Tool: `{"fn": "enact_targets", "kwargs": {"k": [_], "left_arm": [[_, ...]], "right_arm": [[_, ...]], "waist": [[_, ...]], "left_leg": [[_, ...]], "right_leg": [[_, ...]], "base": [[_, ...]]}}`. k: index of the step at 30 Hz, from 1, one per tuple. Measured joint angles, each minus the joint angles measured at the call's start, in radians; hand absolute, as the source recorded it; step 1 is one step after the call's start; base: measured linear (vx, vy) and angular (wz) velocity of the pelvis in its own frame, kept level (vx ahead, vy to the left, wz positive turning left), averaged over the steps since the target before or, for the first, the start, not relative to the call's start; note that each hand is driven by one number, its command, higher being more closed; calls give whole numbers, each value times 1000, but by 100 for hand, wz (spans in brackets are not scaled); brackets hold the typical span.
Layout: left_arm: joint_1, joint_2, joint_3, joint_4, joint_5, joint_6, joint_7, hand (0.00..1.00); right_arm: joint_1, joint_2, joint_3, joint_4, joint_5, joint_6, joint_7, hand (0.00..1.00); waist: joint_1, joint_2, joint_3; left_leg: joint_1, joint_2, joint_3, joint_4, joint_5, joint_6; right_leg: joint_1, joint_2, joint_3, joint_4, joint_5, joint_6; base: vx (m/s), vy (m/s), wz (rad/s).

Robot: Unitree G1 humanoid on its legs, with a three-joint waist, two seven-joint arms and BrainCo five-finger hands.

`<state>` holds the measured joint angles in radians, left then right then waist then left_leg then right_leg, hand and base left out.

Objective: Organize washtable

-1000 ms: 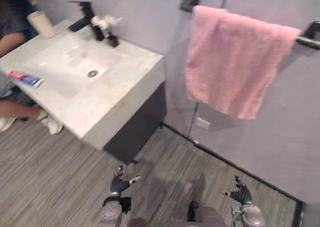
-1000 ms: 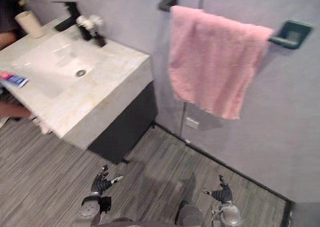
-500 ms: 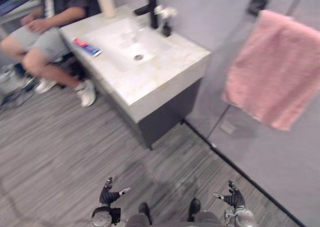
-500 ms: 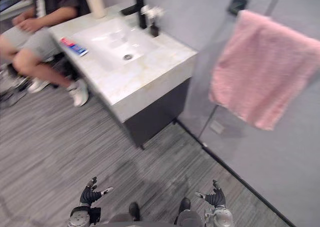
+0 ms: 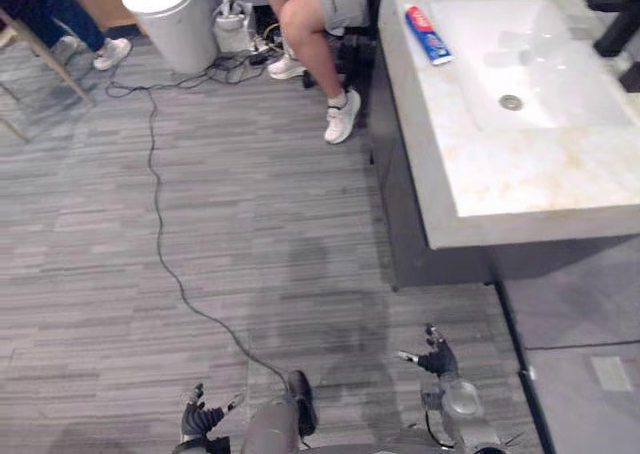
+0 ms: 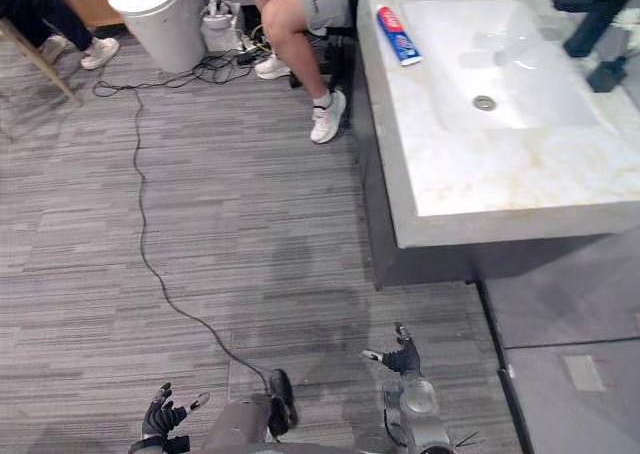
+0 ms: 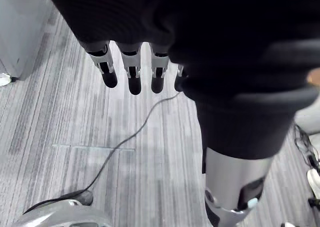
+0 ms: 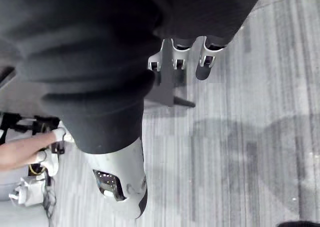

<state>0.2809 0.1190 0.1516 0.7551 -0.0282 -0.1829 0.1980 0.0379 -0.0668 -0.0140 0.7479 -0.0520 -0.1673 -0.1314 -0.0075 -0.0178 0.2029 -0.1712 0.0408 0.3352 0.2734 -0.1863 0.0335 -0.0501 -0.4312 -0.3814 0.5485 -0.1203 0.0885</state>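
L hand (image 5: 197, 421) & R hand (image 5: 437, 359) low over floor (image 5: 200, 234), fingers relaxed, empty.

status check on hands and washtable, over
Both open and empty: left hand, right hand, low over floor. On washtable, toothpaste tube lying beside basin. By its far end, person's legs.

Washtable (image 6: 500, 189) at upper right, pale stone top. A tube (image 6: 397, 34) lies flat on the top, just left of the basin (image 6: 520, 54) — apart from the drain (image 6: 485, 102). Black faucet (image 6: 595, 14) at the right edge. A seated person's leg (image 6: 290, 24) stands beside the cabinet, with a bin (image 6: 160, 14) further left. Left hand (image 6: 160, 416) and right hand (image 6: 400, 357) hang low over the floor — fingers spread, holding nothing.
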Motion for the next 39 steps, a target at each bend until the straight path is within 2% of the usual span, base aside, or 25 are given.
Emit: {"fn": "enact_targets", "kwargs": {"k": [1, 3, 4, 6, 7, 8, 9, 10, 11, 14, 15, 17, 19, 22, 24, 26, 28, 29, 30, 32, 34, 36, 37, 38, 39], "left_arm": [[0, 8, 0, 0, 0, 0, 0, 0], [-17, 26, 8, 0, 1, 0, 0, 0], [-19, 26, 8, 0, 0, 0, 0, 0], [-56, 26, 5, 1, 0, 0, -1, 0], [-68, 25, 2, 3, 0, 0, -2, 0], [-88, 25, -11, 4, 0, -1, -3, 0], [-114, 26, -40, 5, 0, -3, -3, 0], [-118, 24, -48, 5, 1, -4, -4, 0], [-128, 10, -62, 3, 1, -4, -4, 0], [-144, -5, -66, -15, 2, -13, -4, 0], [-132, -20, -62, -48, 2, -13, -4, 0], [-119, -33, -62, -72, 1, -14, -8, 0], [-96, -40, -63, -113, 2, -21, -21, 0], [-86, -47, -62, -127, 2, -21, -23, 0], [-67, -63, -65, -128, 2, -20, -22, 0], [-48, -69, -74, -129, 2, -20, -22, 0], [-37, -79, -80, -131, 2, -20, -21, 0], [-29, -82, -84, -131, 2, -19, -22, 0], [-30, -62, -81, -135, 2, -18, -20, 0], [-42, -37, -81, -160, 2, -19, -21, 0], [-58, -25, -80, -155, 2, -19, -21, 0], [-65, -11, -79, -142, 2, -20, -22, 0], [-88, 6, -79, -103, 2, -18, -22, 0], [-95, 12, -76, -90, 2, -18, -22, 0], [-114, 22, -68, -66, 1, -15, -21, 0]], "right_arm": [[1, 2, 7, 0, 0, 0, 0, 0], [5, 7, 37, -2, 0, 0, 3, 0], [8, 6, 47, -5, 0, 0, 2, 0], [6, 0, 69, -27, 2, -4, 3, 0], [9, -2, 70, -27, 3, -4, 4, 0], [16, -6, 71, -27, 3, -4, 4, 0], [29, -11, 73, -28, 3, -4, 4, 0], [38, -12, 74, -28, 3, -4, 4, 0], [45, -23, 74, -28, 3, -1, 5, 0], [56, -14, 81, -110, 3, 1, 4, 0], [56, 0, 104, -145, 3, 1, 3, 0], [60, 22, 107, -161, 3, 1, 1, 0], [69, 43, 106, -185, 3, -1, -1, 0], [80, 48, 95, -188, 3, 3, -1, 0], [107, 43, 65, -188, 3, 18, -1, 0], [110, 28, 60, -187, 2, 21, -1, 0], [129, 14, 57, -189, 0, 21, -1, 0], [140, 21, 41, -183, -2, 26, -1, 0], [163, 51, 44, -190, -10, 25, 0, 0], [185, 78, 44, -194, -21, 26, 1, 0], [164, 81, 43, -174, -26, 24, 2, 0], [120, 78, 37, -125, -28, 23, 2, 0], [94, 78, 22, -76, -28, 23, 3, 0], [85, 77, 19, -60, -28, 23, 3, 0], [62, 68, 19, -24, -30, 23, 3, 0]], "waist": [[-10, 0, 1], [-19, -6, 13], [-23, -8, 16], [-42, -3, 31], [-48, -3, 34], [-62, -5, 33], [-87, -15, 30], [-101, -17, 27], [-113, -3, 16], [-115, 24, 26], [-107, 32, 32], [-88, 28, 35], [-80, 6, 26], [-49, 5, 22], [-26, -10, 19], [-18, -9, 17], [-5, 15, -8], [-2, -12, -28], [-9, -59, -60], [-27, -97, -84], [-30, -101, -87], [-28, -84, -85], [-35, -68, -84], [-35, -64, -83], [-31, -53, -79]], "left_leg": [[10, -1, -19, 1, -11, 3], [86, -3, -45, -30, -34, 14], [109, -1, -46, -39, -39, 16], [193, 26, -50, -62, -73, 0], [212, 32, -53, -67, -76, -3], [238, 32, -61, -80, -74, -27], [288, 19, -79, -101, -92, -64], [309, 18, -94, -100, -101, -80], [339, 41, -114, -82, -112, -110], [247, 103, -108, 206, -65, -191], [168, 172, -108, 469, -15, -181], [137, 220, -80, 636, -36, -157], [76, 230, -45, 689, -54, -125], [-53, 212, -44, 546, -75, -92], [-130, 105, -167, 288, -56, -120], [-161, 67, -262, 104, -16, -175], [-168, 79, -333, 28, 33, -198], [-167, 73, -314, 109, 113, -154], [-167, 64, -259, 167, 53, -121], [-133, 69, -165, 221, -5, -79], [-42, 93, -53, 184, -19, -55], [64, 97, 29, 99, -18, -55], [127, 98, 98, 38, -18, -55], [142, 98, 127, 21, -18, -55], [173, 98, 176, -16, -18, -55]], "right_leg": [[-30, 21, 74, 64, -34, 8], [-145, 132, 197, 197, -172, -5], [-173, 161, 201, 200, -191, -14], [-286, 289, 191, 116, -201, -35], [-310, 315, 187, 68, -193, -36], [-336, 343, 187, -34, -146, -44], [-348, 367, 205, -194, 14, -73], [-344, 368, 220, -193, 84, -92], [-345, 375, 213, -126, 86, -156], [-297, 401, 201, -90, -6, -194], [-210, 438, 222, -122, -38, -212], [-105, 465, 260, -159, -52, -232], [-3, 462, 324, -221, -88, -225], [85, 449, 417, -266, -132, -208], [133, 398, 510, -278, -173, -171], [154, 374, 586, -289, -204, -129], [162, 374, 666, -273, -245, -87], [163, 355, 725, -247, -265, -65], [144, 322, 747, -209, -256, -50], [102, 293, 750, -122, -210, -12], [29, 283, 690, -6, -180, 21], [-43, 251, 504, 43, -188, 15], [-81, 237, 306, 35, -194, -1], [-97, 235, 235, 29, -194, -5], [-124, 238, 69, 7, -189, -17]], "base": [[234, 47, 58], [353, 49, 41], [349, 1, 6], [385, -51, 9], [422, -77, 28], [451, -84, 59], [485, -86, 72], [564, -113, 73], [631, -125, 37], [697, -195, -6], [479, -136, -39], [494, -81, -58], [483, -24, -63], [443, 116, -87], [533, 279, -106], [479, 354, -136], [514, 448, -168], [543, 508, -154], [519, 492, -139], [461, 428, -120], [401, 422, -159], [193, 255, -154], [128, 181, -121], [168, 229, -142], [102, 122, -114]]}}
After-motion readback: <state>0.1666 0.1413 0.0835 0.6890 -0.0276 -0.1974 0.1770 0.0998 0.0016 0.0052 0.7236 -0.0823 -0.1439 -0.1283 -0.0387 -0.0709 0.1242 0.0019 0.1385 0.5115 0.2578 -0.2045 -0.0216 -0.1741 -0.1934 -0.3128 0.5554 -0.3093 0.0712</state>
